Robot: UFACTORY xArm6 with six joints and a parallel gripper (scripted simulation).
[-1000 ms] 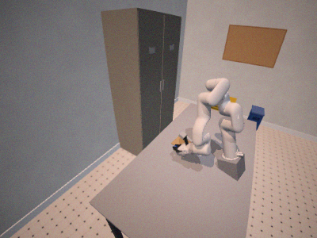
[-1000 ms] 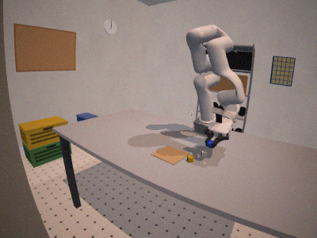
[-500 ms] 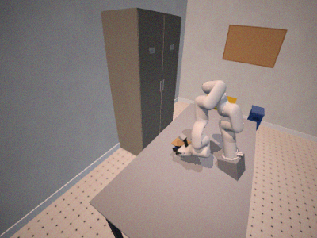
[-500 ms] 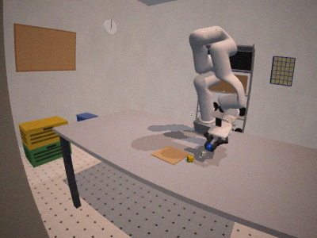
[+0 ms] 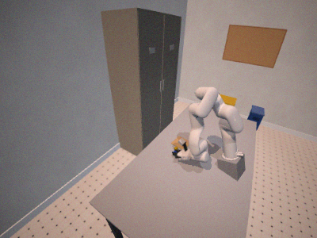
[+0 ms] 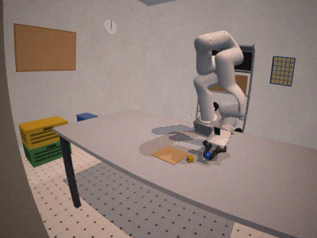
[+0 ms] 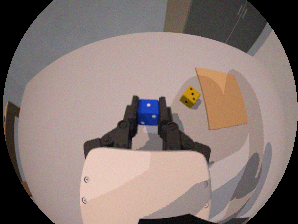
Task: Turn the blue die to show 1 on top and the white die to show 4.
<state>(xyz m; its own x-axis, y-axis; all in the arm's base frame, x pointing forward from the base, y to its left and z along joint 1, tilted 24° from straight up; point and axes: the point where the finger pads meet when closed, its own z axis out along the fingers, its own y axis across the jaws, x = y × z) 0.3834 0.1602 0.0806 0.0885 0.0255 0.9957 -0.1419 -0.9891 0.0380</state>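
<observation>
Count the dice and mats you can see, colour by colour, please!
Blue: 1, the blue die
Yellow: 1, the yellow die
Orange: 1, the mat
Total: 3
I can't make out a white die, so it isn't counted.

The blue die comes down toward the table.
Over the last second the jaws (image 5: 177, 153) (image 6: 208, 154) carry the blue die (image 5: 174, 152) (image 6: 208, 156) (image 7: 148, 112) lower, nearer the table (image 5: 170, 198) (image 6: 119, 132) (image 7: 90, 75); the arm (image 5: 204, 104) (image 6: 226, 67) shifts its bends, and the pale die, earlier visible between them and the yellow die (image 5: 176, 148) (image 6: 190, 159) (image 7: 190, 97), drops out of sight.
</observation>
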